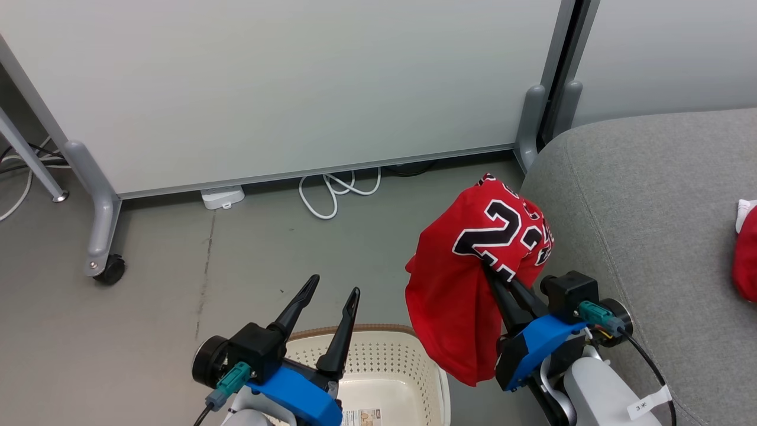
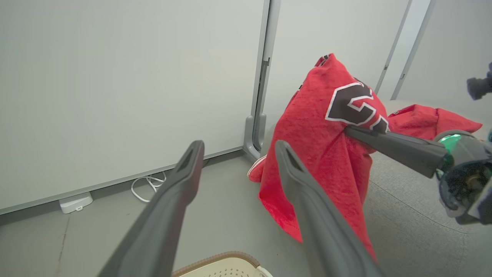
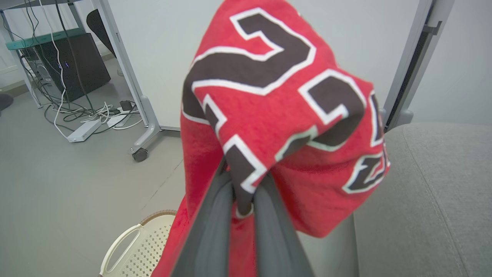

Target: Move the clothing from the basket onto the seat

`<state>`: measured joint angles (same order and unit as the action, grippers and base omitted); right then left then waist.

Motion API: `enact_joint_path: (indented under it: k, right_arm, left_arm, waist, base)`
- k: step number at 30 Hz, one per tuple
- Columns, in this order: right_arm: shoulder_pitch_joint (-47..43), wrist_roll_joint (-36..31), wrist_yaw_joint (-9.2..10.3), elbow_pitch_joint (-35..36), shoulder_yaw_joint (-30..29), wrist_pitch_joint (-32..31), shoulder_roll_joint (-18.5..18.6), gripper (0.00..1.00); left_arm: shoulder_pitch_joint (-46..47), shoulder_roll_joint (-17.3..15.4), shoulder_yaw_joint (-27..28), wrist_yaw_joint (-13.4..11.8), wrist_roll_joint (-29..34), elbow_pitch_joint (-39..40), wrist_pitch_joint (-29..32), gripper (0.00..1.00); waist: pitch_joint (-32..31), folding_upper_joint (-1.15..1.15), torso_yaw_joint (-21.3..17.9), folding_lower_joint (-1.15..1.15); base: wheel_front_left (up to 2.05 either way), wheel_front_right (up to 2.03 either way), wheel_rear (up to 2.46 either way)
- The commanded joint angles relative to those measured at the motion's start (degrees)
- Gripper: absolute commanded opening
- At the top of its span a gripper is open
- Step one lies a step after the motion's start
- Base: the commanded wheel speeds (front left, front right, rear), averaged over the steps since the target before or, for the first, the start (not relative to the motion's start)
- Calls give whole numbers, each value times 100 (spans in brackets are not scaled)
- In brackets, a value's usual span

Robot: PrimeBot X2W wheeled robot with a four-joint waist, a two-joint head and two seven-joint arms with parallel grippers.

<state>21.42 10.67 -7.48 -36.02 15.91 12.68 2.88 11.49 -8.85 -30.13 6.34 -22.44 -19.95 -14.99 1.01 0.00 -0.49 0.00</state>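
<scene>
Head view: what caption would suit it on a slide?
Right tool holds a red jersey beside the grey seat; left tool open by the basket.

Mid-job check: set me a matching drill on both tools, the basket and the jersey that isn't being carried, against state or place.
1 left tool
2 right tool
3 basket
4 second jersey

A lying on the seat
B open, empty
C shut on the lifted jersey
D on the floor

Pairs: 1-B, 2-C, 3-D, 4-A
</scene>
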Motion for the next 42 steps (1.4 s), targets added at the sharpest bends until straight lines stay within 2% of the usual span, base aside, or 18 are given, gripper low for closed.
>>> enact_joint_path:
  k: [1,10,17,25,42]
  right_arm:
    - [-81,-17,-3,44,-34,6,-2,0]
    - [-104,-60,-3,124,-107,-33,-2,0]
    - [-70,-3,-3,179,-62,-26,0,0]
    - [20,-22,-3,199,-38,-6,-1,0]
    - [77,90,-3,222,-31,74,-2,0]
  left_arm:
    - [-89,20,110,40,99,33,-27,100]
    - [-251,187,425,122,377,31,-27,100]
    - [-224,196,358,128,402,76,-28,100]
    - [-75,175,302,129,350,141,-27,100]
    - [65,70,218,130,343,122,-27,100]
  waist:
    - [-1,0,-4,0]
    - [13,0,-23,0]
    - [77,0,-199,0]
    - [151,0,-691,0]
    - [342,0,-2019,0]
  base:
    - [0,0,0]
    - [0,0,0]
    - [0,0,0]
    - [0,0,0]
    - [0,0,0]
